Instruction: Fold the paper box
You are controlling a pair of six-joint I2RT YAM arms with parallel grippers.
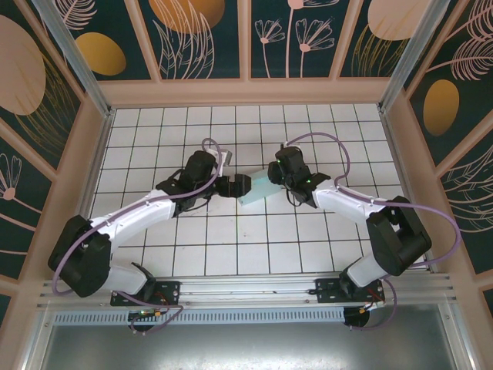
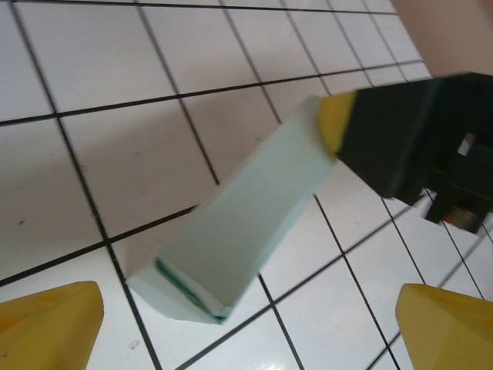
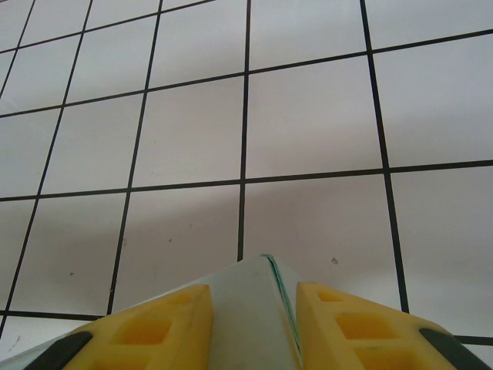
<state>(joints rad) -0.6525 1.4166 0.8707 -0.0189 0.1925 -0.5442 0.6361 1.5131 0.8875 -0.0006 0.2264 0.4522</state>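
Open tiled table [image 1: 231, 247] all round; paper box [image 1: 256, 193], right gripper [image 1: 272, 177] block centre.

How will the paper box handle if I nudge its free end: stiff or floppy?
Likely light: the right tool holds the paper box by one end, and it juts out without drooping. It is probably fairly stiff lengthwise, since its near end shows stacked card layers. A hard pinch could crush its thin edges.

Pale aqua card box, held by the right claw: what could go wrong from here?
The right claw pinches the pale aqua folded card box at one end only, so it could twist or slip out. The left claw is open at the free end, where layered edges show; closing there might crush them or spring the folds.
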